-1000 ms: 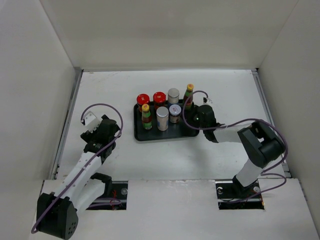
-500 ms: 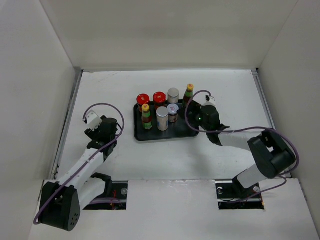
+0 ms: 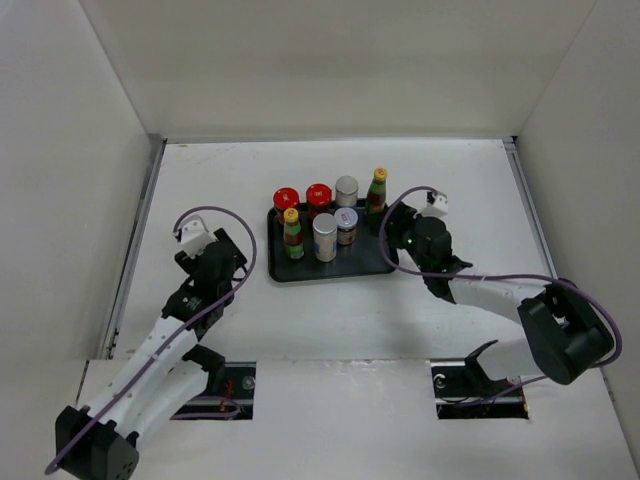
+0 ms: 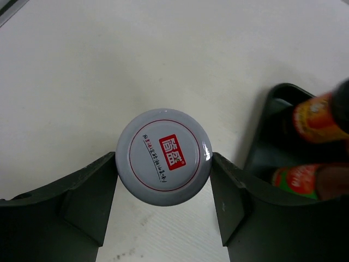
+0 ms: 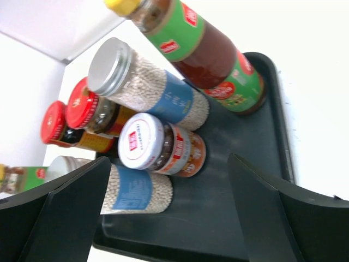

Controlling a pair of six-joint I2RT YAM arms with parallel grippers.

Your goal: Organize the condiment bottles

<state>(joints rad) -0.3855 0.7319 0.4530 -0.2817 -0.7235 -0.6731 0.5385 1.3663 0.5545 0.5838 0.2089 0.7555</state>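
The left gripper (image 4: 163, 177) has its jaws closed against both sides of a pale-lidded jar (image 4: 163, 155), near the left side of the black tray (image 3: 335, 268); whether the jar stands on the table (image 4: 109, 65) or hangs above it I cannot tell. Its lid bears a thin red ring and a red square with two white Chinese characters, over a slanted line of print too small to read. The right gripper (image 5: 169, 159) sits at the tray's right edge, jaws spread wide and holding nothing.

On the tray the front row runs, left to right: a yellow-capped sauce bottle (image 3: 292, 235); a grey-capped shaker (image 3: 325, 237) with a blue label; a second pale-lidded jar (image 3: 347, 226) — the same red logo on its lid. Behind stand a red-lidded jar (image 3: 286, 198), its red-lidded twin (image 3: 319, 194), a rear shaker (image 3: 347, 188) and a rear sauce bottle (image 3: 378, 190) with a green label and red emblem.

Against a second ago, the left gripper is nearer the tray; the right has drawn back from the rear sauce bottle — it is higher now.
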